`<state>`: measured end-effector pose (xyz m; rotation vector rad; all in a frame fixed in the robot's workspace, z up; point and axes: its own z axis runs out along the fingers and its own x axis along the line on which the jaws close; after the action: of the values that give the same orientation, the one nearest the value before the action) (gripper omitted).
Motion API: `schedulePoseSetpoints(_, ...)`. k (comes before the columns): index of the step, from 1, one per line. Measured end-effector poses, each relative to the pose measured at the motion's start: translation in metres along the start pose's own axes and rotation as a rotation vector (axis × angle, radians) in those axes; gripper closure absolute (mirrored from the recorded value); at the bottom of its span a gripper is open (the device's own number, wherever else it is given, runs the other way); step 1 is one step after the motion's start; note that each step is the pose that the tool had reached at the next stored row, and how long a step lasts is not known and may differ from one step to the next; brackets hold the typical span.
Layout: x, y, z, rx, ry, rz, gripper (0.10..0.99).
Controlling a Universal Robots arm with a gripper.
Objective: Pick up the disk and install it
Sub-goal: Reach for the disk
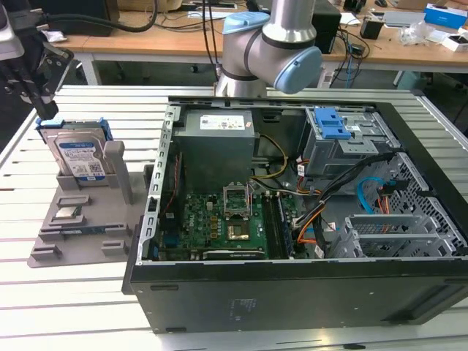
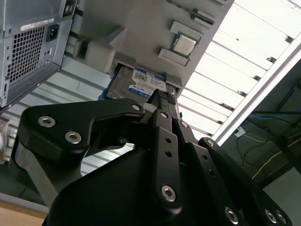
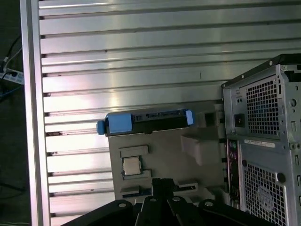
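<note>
The disk (image 1: 79, 157) stands on edge in a slot of the grey holder (image 1: 80, 227) at the exterior view's left. It is silver with a white-and-blue label and a blue carrier frame. My gripper (image 1: 47, 111) hangs just above and behind the disk's top edge, not touching it. In both wrist views the black fingers look pressed together with nothing between them. The second wrist view shows the gripper (image 2: 160, 96) pointing at the disk (image 2: 143, 82). From the first wrist view the disk (image 3: 146, 120) appears edge-on beyond the gripper (image 3: 163, 181).
An open computer case (image 1: 292, 183) lies at the exterior view's right of the holder, with a grey drive cage and blue latch (image 1: 333, 124) at its far side. A small silver chip (image 1: 67, 213) rests on the holder. The slatted metal table (image 1: 88, 292) surrounds both.
</note>
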<state>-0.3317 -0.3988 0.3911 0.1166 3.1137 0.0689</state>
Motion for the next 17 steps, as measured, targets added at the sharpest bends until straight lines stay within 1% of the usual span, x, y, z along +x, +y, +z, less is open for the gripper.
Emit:
schedulePoseSetpoints(3,0.0072,0.0006,0.0003,0.0,-0.0001,0.0,0.98)
schedulePoseSetpoints(6,0.0144,0.0033,0.0008,0.0,-0.0001,0.0,0.98)
schedulePoseSetpoints(9,0.0199,0.0082,0.0016,0.001,-0.0001,0.0,0.98)
schedulePoseSetpoints(11,0.0237,0.0101,0.0021,0.001,-0.0001,0.0,0.98)
schedulePoseSetpoints(17,0.0249,0.0103,0.0022,0.001,-0.0001,0.0,0.98)
